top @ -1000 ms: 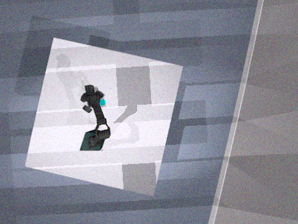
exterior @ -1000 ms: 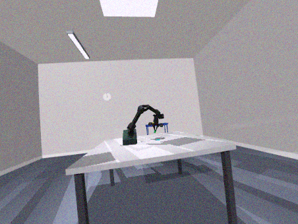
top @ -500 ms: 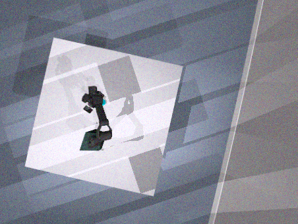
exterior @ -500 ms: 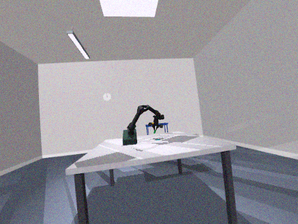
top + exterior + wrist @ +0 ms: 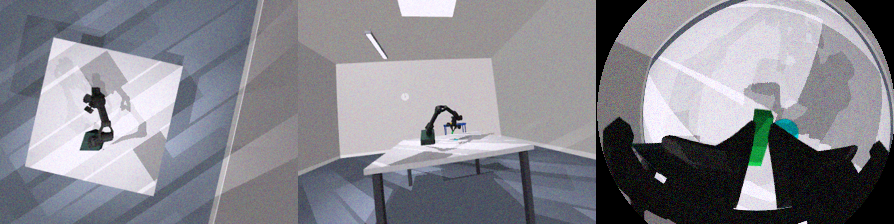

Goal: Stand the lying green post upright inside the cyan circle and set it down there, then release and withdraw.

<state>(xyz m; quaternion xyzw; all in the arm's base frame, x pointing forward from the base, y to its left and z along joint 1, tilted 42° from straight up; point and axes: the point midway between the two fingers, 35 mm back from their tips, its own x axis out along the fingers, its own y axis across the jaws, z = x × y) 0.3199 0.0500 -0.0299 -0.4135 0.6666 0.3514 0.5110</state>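
The green post (image 5: 759, 145) (image 5: 452, 132) is held between the fingertips of my gripper (image 5: 761, 125) (image 5: 453, 130). The gripper is shut on it and points down. In the wrist view the post's dark end faces up the picture and its bright side runs down between the fingers; its exact tilt is hard to tell. The cyan circle (image 5: 787, 128) (image 5: 455, 139) lies flat on the table, just right of the post in the wrist view, partly covered by a finger. In the exterior view the post shows above the circle's level and slightly left. In the top view the arm hides post and circle.
The dark green arm base (image 5: 86, 143) (image 5: 427, 137) stands on the white table (image 5: 66, 161) (image 5: 397, 158). The arm (image 5: 103, 113) (image 5: 432, 119) arches over from it. Shadows and bright streaks cross the table top. A blue-framed table (image 5: 464, 124) stands behind.
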